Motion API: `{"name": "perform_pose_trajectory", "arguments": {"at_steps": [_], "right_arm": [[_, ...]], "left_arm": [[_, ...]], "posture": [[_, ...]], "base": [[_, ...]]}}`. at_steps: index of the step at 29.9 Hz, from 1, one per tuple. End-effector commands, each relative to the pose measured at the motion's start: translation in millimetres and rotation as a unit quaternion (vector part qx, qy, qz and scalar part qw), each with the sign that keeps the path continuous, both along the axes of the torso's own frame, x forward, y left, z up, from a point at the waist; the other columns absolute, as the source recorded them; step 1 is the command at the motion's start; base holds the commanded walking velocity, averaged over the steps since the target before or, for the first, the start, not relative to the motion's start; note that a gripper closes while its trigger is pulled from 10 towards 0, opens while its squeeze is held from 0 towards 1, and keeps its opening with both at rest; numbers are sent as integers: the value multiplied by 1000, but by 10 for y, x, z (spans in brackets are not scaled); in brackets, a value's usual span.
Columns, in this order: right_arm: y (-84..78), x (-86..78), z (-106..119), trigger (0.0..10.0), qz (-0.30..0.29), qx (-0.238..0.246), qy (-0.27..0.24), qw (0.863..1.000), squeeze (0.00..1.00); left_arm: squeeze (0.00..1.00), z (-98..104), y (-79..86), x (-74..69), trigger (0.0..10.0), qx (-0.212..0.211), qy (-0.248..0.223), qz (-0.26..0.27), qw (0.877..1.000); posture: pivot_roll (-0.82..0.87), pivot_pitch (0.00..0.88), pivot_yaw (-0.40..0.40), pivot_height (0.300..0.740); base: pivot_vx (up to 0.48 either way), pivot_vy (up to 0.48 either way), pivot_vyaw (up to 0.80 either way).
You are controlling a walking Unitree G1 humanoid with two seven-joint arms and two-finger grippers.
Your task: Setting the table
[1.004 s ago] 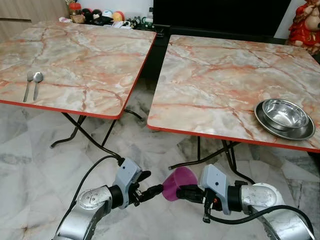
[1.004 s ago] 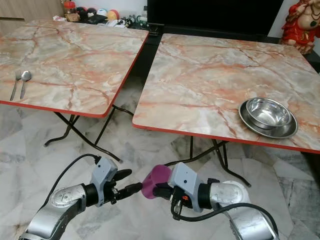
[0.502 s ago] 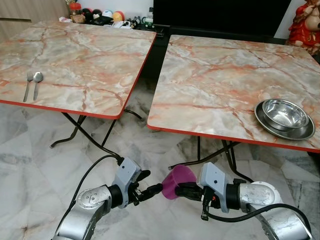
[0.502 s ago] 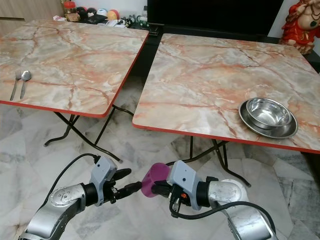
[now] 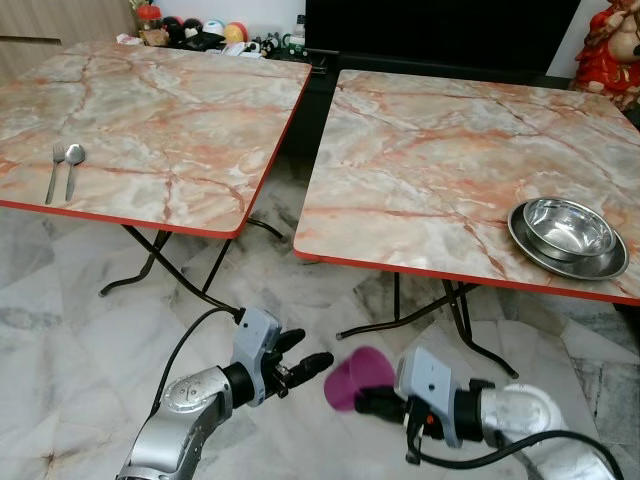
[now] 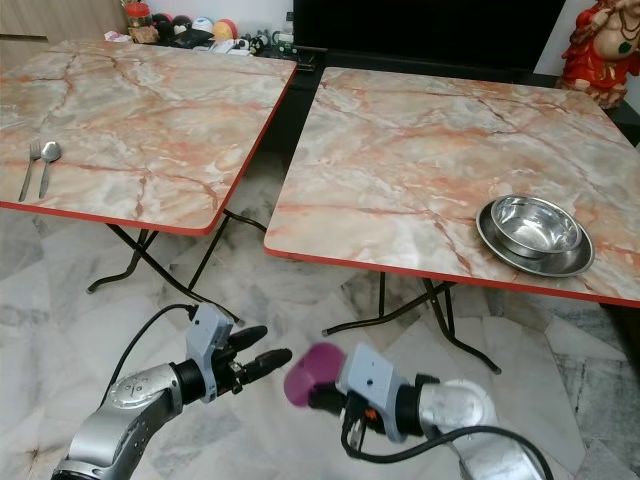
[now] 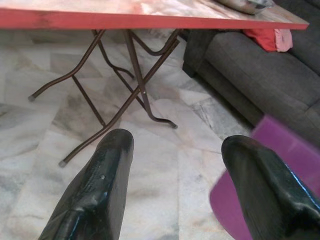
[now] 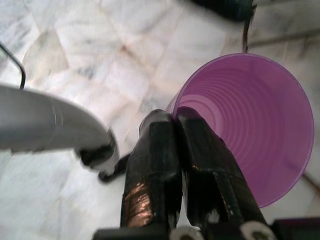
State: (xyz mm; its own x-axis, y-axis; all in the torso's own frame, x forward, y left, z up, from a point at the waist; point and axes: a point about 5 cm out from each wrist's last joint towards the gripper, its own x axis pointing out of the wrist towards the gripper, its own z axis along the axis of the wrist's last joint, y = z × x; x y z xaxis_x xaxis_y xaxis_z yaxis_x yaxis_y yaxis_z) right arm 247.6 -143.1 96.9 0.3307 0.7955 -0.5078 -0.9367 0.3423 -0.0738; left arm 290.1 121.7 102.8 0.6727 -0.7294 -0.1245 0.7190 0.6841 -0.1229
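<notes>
On the near right corner of the right-hand marble-patterned folding table with a red edge (image 5: pixel 420 190), a shiny round steel bowl (image 5: pixel 570 226) sits nested in a wider, shallow steel dish (image 5: pixel 600 264); the bowl looks empty. The translucent purple plastic cup (image 8: pixel 250 120) is down low in front of the robot, over the pale marble floor (image 5: pixel 80 330) and well short of both tables. It lies tipped on its side with its ribbed inside open to the right wrist camera, and nothing is in it.

The right gripper (image 8: pixel 175 117) is clamped on the cup's rim, one black finger inside the wall and the other outside, pressed close together. The silver right arm (image 5: pixel 510 415) reaches in low from the right, its forearm roughly level.

The left gripper (image 5: pixel 303 352) is held just to the left of the cup, apart from it. Its two black fingers (image 7: pixel 105 175) are spread wide, with floor and table legs visible between them and the cup's purple edge beside one finger. The silver left arm (image 5: pixel 190 400) comes in low from the left, with a black cable looping over it.

On the near left edge of the left-hand marble-patterned table (image 5: pixel 170 120), a metal fork (image 5: pixel 54 172) and a metal spoon (image 5: pixel 73 167) lie side by side. Small toys and bottles (image 5: pixel 200 32) crowd the far side behind that table, and a red figurine (image 5: pixel 608 48) stands at the far right. No writing is readable anywhere.
</notes>
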Motion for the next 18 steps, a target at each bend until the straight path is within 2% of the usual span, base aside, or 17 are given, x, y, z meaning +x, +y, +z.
{"name": "perform_pose_trajectory", "arguments": {"at_steps": [1,3,5,6,8,9,10,11,12,13,14,15,16,17,18], "right_arm": [[-46,1,-58,10000,-13,-15,-1,1000,0],[-57,5,-67,10000,-17,-17,-3,1000,0],[-100,52,-74,10000,-45,-22,-18,999,0],[-100,52,-74,10000,-45,-22,-18,999,0],[-160,156,-56,10000,-105,-17,-44,993,0],[-160,156,-56,10000,-105,-17,-44,993,0],[-192,227,-21,10000,-156,1,-56,986,0],[-192,227,-21,10000,-156,1,-56,986,0],[-228,329,55,10000,-235,46,-82,967,0],[-228,329,55,10000,-235,46,-82,967,0],[-266,398,132,10000,-312,102,-103,939,0],[-362,419,198,10000,-433,188,-123,873,0],[-362,419,198,10000,-433,188,-123,873,0],[-396,408,210,10000,-463,202,-132,853,0],[-396,408,210,10000,-463,202,-132,853,0]], "left_arm": [[0,-32,45,-28,10000,9,1,6,1000],[0,-37,64,-25,10000,12,-1,11,1000],[0,-72,160,18,10000,38,-11,47,998],[0,-72,160,18,10000,38,-11,47,998],[0,-193,313,73,10000,75,-10,105,992],[0,-193,313,73,10000,75,-10,105,992],[0,-311,412,78,10000,97,5,139,986],[0,-311,412,78,10000,97,5,139,986],[0,-475,540,54,10000,113,36,181,976],[0,-475,540,54,10000,113,36,181,976],[0,-646,666,-3,10000,130,68,219,965],[0,-965,898,-193,10000,146,141,284,937],[0,-965,898,-193,10000,146,141,284,937],[0,-1050,955,-266,10000,153,160,298,929],[0,-1050,955,-266,10000,153,160,298,929]], "posture": [[-40,157,-53,740],[-38,156,-54,740],[-36,155,-55,740],[-36,155,-55,740],[-39,154,-56,740],[-39,154,-56,740],[-42,152,-58,740],[-42,152,-58,740],[-49,147,-59,740],[-49,147,-59,740],[-46,146,-58,740],[-48,144,-57,740],[-48,144,-57,740],[-48,143,-57,740],[-48,143,-57,740]], "base": [[0,0,0],[0,0,0],[0,0,0],[0,0,0],[0,0,0],[0,0,0],[0,0,0],[0,0,0],[0,0,0],[0,0,0],[0,0,0],[0,0,0],[0,0,0],[0,0,0],[0,0,0]]}}
